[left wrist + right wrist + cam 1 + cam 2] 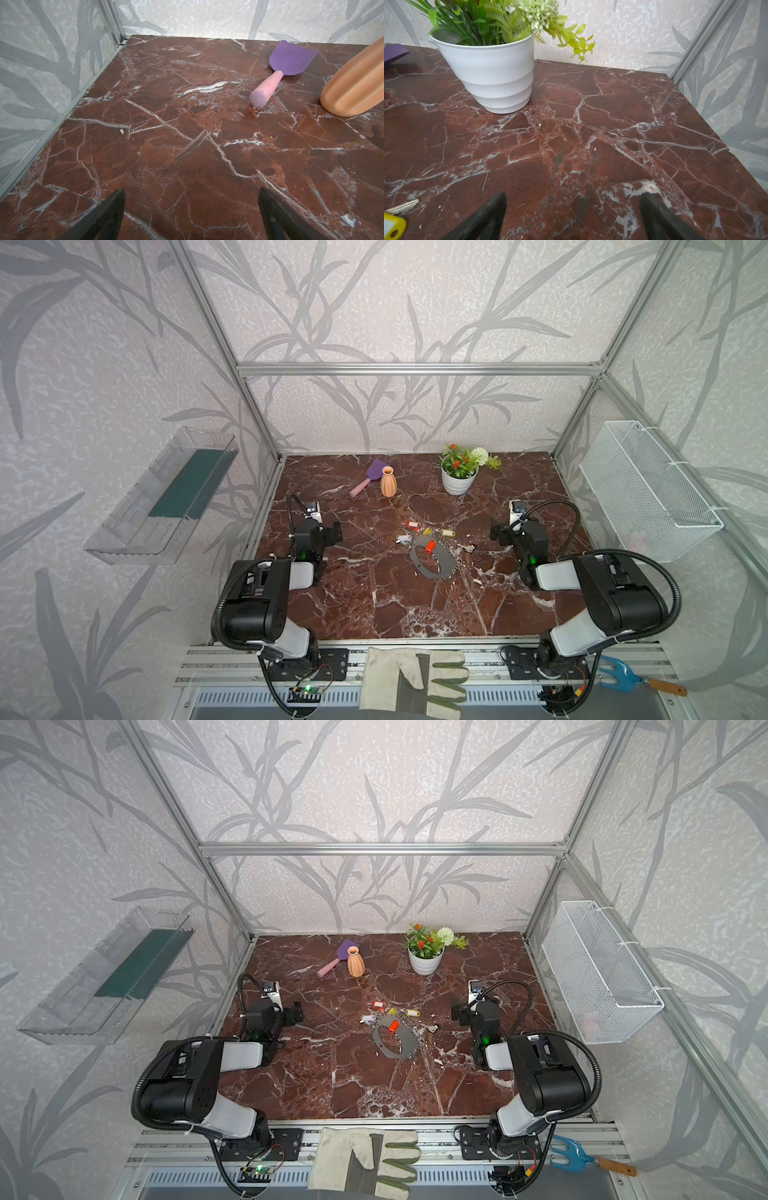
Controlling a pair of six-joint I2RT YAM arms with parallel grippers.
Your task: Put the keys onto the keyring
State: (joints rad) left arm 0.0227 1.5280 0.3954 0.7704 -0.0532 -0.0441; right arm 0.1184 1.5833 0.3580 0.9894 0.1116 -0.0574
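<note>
The keyring (415, 556) is laid on the bench (374, 605), the keys (412, 525) scattered at its far edge. Jaws of the left gripper (191, 191) and right gripper (573, 194) are held released, well apart from them.

— How do the arms sit?
— The left arm (257, 601) and right arm (615, 597) are each folded, elbow raised, forearm reaching forward.
— The grippers?
— The left gripper (192, 190) and right gripper (574, 193) have their jaws spread wide, empty.
</note>
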